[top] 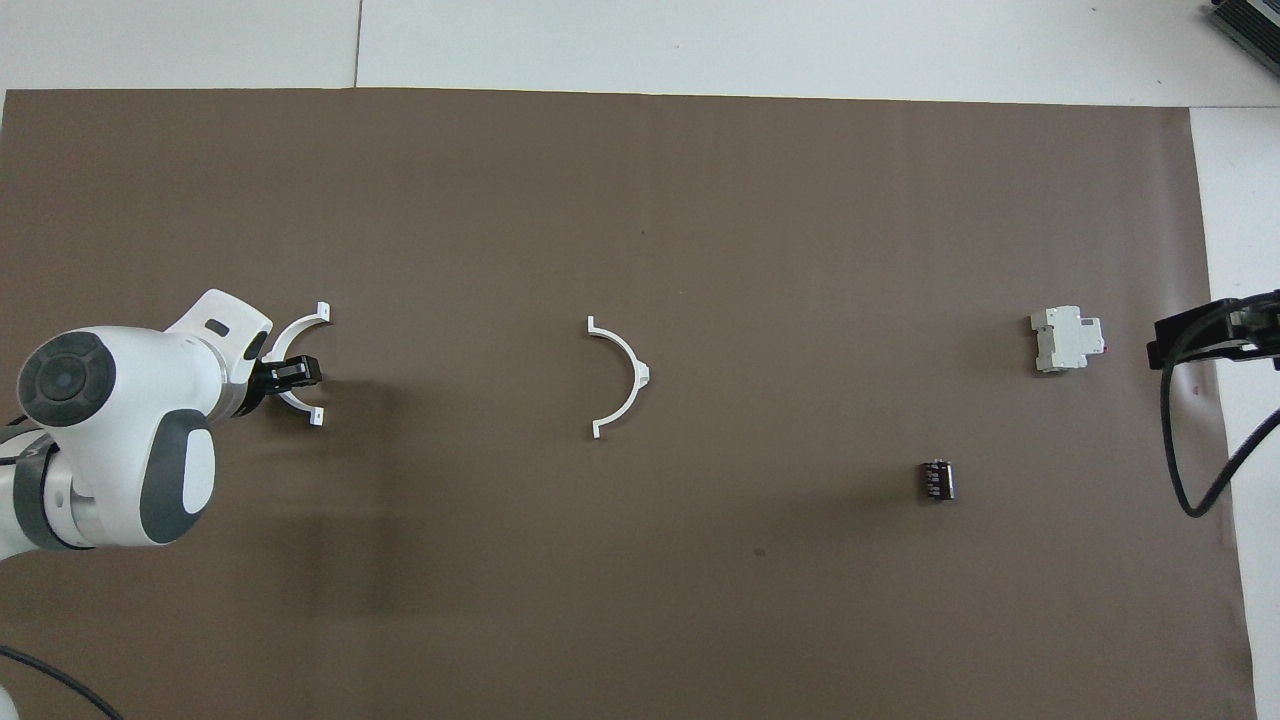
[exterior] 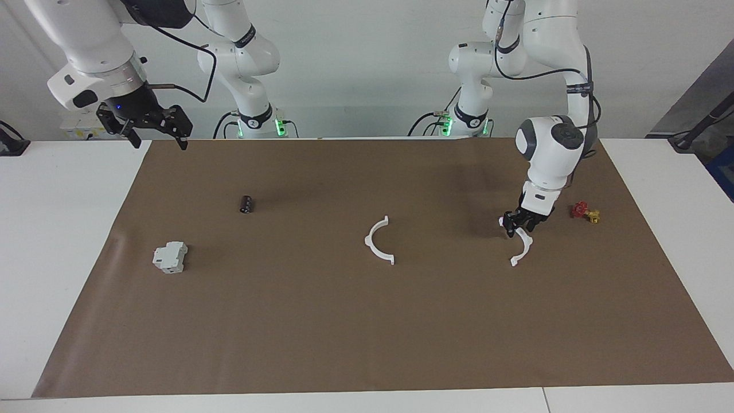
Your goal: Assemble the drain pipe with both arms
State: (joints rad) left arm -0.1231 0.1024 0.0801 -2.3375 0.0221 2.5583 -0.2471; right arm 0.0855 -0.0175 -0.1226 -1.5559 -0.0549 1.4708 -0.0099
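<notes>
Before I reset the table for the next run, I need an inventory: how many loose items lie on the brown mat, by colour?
White half-ring arcs: 2, one mid-mat, one at the left gripper
Grey-white boxy block: 1
Black cylinder: 1
Red-and-yellow small part: 1
Total: 5

one camera stands high across the surface [exterior: 57,229] and faces the two robots, showing their bases and the wall. the other looks steeply down from above the robots' end. both share the brown mat [exterior: 367,321] [top: 640,200], seen half a turn apart.
</notes>
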